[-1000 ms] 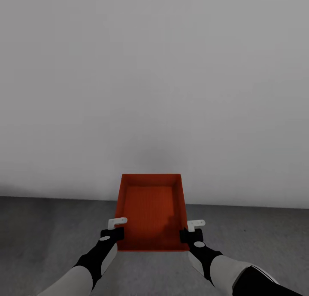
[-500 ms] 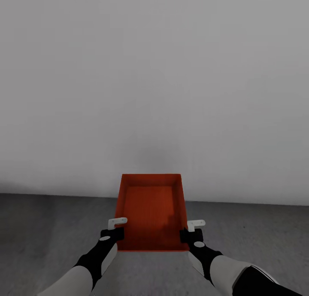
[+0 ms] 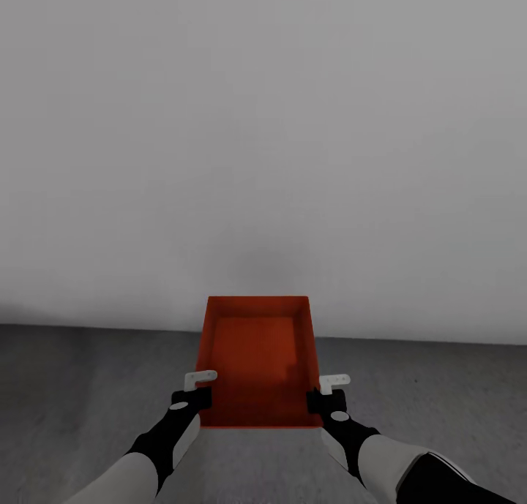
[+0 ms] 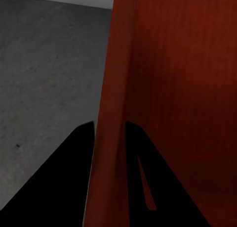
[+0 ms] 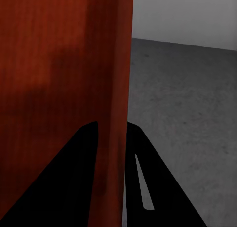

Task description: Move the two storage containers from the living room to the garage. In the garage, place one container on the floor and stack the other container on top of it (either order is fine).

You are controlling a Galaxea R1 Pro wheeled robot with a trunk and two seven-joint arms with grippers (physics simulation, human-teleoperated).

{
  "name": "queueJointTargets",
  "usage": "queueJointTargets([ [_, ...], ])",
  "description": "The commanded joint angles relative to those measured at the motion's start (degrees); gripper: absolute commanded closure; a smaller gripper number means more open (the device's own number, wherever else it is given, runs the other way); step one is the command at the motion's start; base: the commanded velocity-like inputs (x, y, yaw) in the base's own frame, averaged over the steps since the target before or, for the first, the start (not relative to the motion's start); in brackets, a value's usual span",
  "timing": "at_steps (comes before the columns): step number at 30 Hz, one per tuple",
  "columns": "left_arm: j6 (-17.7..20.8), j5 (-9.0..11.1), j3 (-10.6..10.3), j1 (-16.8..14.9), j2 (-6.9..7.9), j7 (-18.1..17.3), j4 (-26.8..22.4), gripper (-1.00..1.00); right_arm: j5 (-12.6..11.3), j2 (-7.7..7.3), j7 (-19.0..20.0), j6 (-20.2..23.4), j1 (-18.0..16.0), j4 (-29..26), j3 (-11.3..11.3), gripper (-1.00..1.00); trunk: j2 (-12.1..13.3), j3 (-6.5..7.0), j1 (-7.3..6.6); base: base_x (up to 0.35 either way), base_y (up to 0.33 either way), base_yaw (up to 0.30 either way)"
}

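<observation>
While one storage container (image 3: 258,361), orange-red and open-topped, is carried level above the grey floor (image 3: 73,387) before a white wall (image 3: 263,138), two grippers hold it. Left gripper (image 3: 196,388) pinches the left side wall, its fingers (image 4: 74,177) closed on either face of the thin panel. Right gripper (image 3: 328,391) clamps the right side wall likewise, fingers (image 5: 74,177) astride it.

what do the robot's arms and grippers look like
Both arms have pale grey-white forearm shells narrowing into black wrist sections, each with a small round white cap. The left gripper and right gripper have black bases and small white angled brackets. In the wrist views the fingers look like black wedges.
</observation>
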Motion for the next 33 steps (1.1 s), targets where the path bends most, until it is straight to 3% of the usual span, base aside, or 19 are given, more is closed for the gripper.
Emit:
queueJointTargets([
  [1, 0.39, 0.29, 1.39, -0.04, 0.91, 0.76, -0.15, 1.00, -0.50, -0.03, -0.18, -0.33, -0.03, -0.02, -0.84, 1.00, -0.05, -0.15, 0.00, 0.000, 0.000, 0.000],
  [33, 0.49, 0.38, 1.39, -0.04, 0.91, 0.76, -0.06, 1.00, -0.50, -0.03, -0.18, -0.33, -0.03, -0.02, -0.84, 1.00, -0.05, -3.08, 0.00, 0.000, 0.000, 0.000],
])
